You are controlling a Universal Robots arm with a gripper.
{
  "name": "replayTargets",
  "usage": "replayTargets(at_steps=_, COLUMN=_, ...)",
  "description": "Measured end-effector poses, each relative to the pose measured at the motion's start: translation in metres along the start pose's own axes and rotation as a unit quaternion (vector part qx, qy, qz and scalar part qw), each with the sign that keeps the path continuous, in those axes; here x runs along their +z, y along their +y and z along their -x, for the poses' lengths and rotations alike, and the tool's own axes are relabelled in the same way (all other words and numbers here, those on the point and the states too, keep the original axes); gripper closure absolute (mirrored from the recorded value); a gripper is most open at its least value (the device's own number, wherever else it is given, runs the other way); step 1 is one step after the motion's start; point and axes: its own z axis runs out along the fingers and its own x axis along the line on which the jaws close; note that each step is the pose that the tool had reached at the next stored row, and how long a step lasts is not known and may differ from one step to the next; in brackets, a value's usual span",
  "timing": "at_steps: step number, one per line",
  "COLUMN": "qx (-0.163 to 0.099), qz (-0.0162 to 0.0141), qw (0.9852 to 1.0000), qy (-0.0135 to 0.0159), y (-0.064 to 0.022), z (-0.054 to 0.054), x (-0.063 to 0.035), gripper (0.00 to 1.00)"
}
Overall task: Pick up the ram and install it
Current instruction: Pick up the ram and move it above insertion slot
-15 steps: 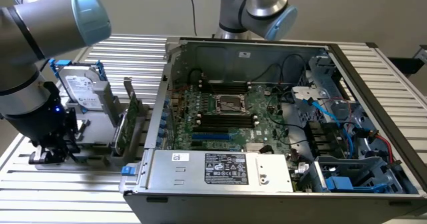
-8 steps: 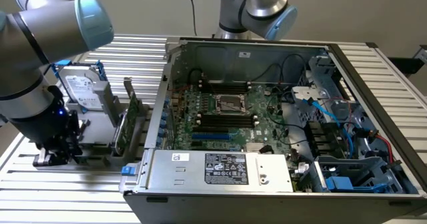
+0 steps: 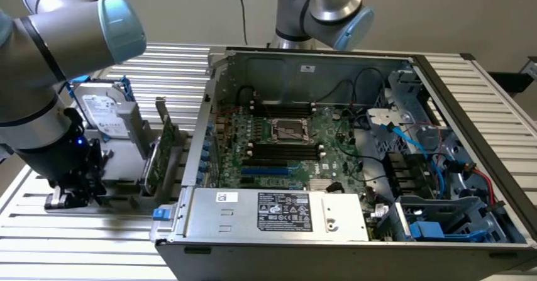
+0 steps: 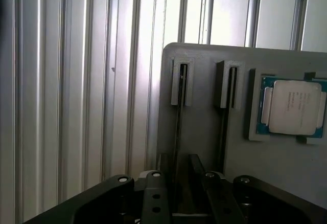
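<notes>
My hand, fingers apart, straddles the ram set on edge in its grey holder (both faces free to pinch), at nine o'clock from the case in the exterior view.

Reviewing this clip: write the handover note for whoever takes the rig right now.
Gripper: open, holding nothing, low over the grey holder, fingers either side of a thin dark stick on edge, apparently the ram.
Motherboard: in the open case, to the exterior view's right of the holder.
Done: gripper placed at ram.
Left: grip, lift, install.
</notes>
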Motion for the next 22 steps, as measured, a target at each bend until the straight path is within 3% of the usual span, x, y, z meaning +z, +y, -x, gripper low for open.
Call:
replayTargets(at_steps=4, qx=0.0, qz=0.0, qw=1.0, qy=0.0, y=-0.0002, z=0.0, x=0.0002, gripper=0.7)
replayTargets(at_steps=5, qx=0.0, qz=0.0, qw=1.0, qy=0.0, y=-0.0002, z=0.0, x=0.0002, gripper=0.78)
replayTargets(at_steps=7, qx=0.0, qz=0.0, qw=1.0, qy=0.0, y=-0.0002, z=0.0, x=0.0004, gripper=0.78)
replayTargets(at_steps=8, qx=0.0, qz=0.0, qw=1.0, qy=0.0, y=-0.0002, z=0.0, x=0.0005, gripper=0.85)
replayTargets(at_steps=18, qx=0.0, qz=0.0, qw=1.0, qy=0.0, y=-0.0001, z=0.0, x=0.0, gripper=0.86)
replayTargets(at_steps=22, qx=0.0, qz=-0.0001, qw=1.0, qy=0.0, y=-0.0001, z=0.0, x=-0.0155, gripper=0.86)
